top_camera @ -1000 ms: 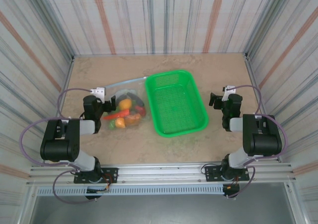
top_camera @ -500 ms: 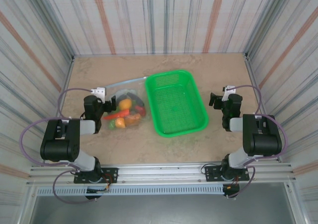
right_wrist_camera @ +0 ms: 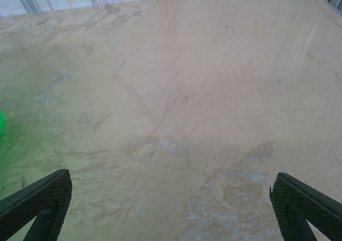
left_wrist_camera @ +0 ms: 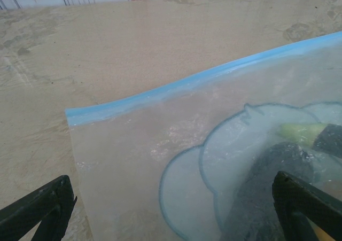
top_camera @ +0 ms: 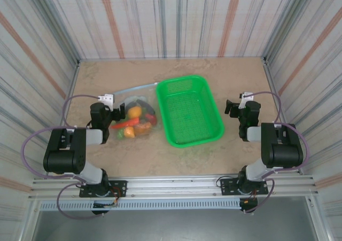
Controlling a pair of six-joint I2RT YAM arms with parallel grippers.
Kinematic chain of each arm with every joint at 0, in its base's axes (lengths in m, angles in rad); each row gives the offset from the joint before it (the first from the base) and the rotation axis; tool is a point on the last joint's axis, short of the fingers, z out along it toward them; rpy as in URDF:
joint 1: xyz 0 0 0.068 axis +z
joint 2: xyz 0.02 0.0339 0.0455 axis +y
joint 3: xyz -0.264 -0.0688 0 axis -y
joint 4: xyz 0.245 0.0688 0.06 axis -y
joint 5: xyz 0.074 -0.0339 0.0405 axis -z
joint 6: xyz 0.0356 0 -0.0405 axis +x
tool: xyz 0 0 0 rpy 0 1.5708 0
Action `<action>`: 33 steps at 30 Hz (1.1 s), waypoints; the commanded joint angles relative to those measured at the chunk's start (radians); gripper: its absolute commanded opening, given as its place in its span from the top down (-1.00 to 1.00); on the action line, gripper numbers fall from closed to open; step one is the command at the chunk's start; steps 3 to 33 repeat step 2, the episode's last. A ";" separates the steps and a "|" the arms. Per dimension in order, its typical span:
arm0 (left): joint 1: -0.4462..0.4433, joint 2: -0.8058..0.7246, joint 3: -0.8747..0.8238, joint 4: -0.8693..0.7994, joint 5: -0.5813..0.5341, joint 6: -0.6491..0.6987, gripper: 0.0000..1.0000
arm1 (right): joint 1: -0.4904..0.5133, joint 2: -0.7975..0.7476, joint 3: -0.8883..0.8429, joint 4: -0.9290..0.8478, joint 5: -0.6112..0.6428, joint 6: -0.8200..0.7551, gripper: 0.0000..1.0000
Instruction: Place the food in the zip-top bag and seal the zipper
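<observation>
Clear plastic of the zip-top bag (top_camera: pixel 140 108) lies just ahead of the left end effector (top_camera: pixel 114 113), with the food (top_camera: pixel 134 122) bunched inside it. Loading therefore looks finished. The left wrist view shows this end effector's fingers spread wide and gripping nothing, the bag's near corner lying between and ahead of them. Whether they touch the plastic cannot be told. The zipper (left_wrist_camera: pixel 203 79) runs flat across the bag beyond the fingertips. Whether it is pressed shut along its length cannot be told, so sealing is judged the step left to do or to check. To the right of that end effector, past the bag, sits the green basket (top_camera: pixel 189 113), its mesh floor bare. Further right, the right end effector (top_camera: pixel 233 107) is also spread wide, holding nothing over the bare counter (right_wrist_camera: pixel 176 91), with the basket on its left. Both arms are folded low, wrists pointing forward.
</observation>
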 commanded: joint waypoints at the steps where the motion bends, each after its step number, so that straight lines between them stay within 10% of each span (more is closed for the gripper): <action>1: 0.009 -0.005 0.003 0.006 0.017 0.014 -0.97 | -0.002 -0.002 -0.007 -0.005 0.004 0.015 -0.98; 33: 0.008 -0.004 0.004 0.008 0.012 0.017 -0.97 | -0.002 -0.001 -0.008 -0.006 0.004 0.015 -0.98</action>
